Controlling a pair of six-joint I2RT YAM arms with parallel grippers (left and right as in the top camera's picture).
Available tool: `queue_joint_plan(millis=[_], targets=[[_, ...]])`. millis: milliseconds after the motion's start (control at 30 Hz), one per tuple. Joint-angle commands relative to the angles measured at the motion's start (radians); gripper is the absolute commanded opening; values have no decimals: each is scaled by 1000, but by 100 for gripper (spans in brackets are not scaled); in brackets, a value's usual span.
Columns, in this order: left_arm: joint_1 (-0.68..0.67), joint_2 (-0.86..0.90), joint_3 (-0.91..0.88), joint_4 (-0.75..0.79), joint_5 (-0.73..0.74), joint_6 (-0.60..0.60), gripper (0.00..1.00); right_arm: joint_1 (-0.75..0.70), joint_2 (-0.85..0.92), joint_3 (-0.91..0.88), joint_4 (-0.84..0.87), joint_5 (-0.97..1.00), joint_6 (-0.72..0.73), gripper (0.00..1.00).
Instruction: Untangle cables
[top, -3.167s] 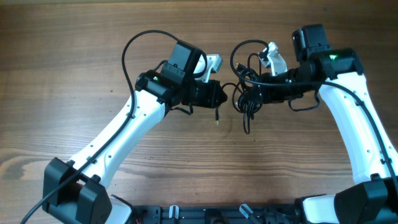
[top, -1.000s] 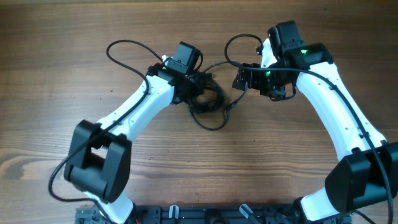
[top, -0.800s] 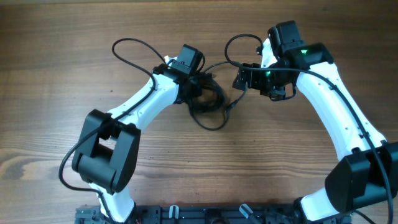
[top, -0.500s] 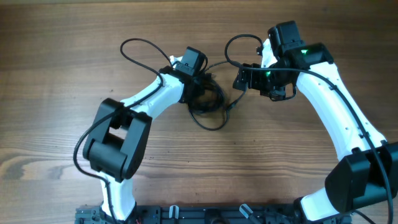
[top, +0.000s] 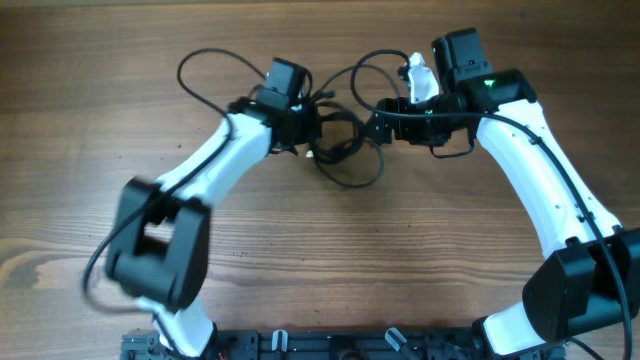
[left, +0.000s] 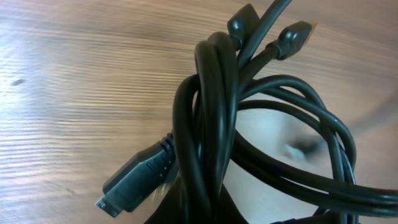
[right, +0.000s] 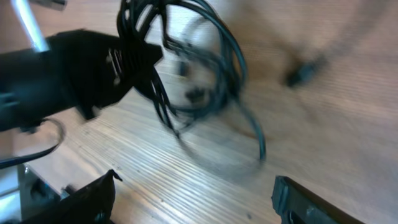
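The cables (top: 343, 158) formed a knot of black loops on the far middle of the table (top: 100, 60), between the two grippers, with one strand arching toward the right arm. A flat plug (left: 134, 183) jutted from the bundle close to the left wrist camera. The left gripper (top: 311, 131) was clamped tight on the bundle's left side. The right gripper (right: 194, 180) stood just beside the loops, fingers spread wide, gripping nothing.

Cables (left: 208, 124) – blk, glossy. Table (top: 100, 80): brown wood grain, streaked. Left arm (top: 215, 165), right arm (top: 540, 175) – white, blk joints. Green lamp (top: 488, 84) on right arm.
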Motion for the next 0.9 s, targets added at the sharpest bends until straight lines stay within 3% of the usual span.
queue_joint_plan(millis=[0, 200, 633, 767, 867], targets=[[0, -167, 5, -48, 272, 151, 4, 5, -25, 33, 26, -99, -155, 81], [-2, -185, 4, -155, 274, 150, 4, 5, -65, 80, 40, 2, -225, 78], [-2, -185, 4, -174, 287, 142, 4, 126, -57, 23, 20, 105, -317, 61], [-2, -185, 4, -175, 287, 141, 4, 129, -25, 23, 21, 105, -292, 49], [-2, -185, 5, -175, 287, 137, 4, 129, -7, 23, 22, 105, -271, 23]])
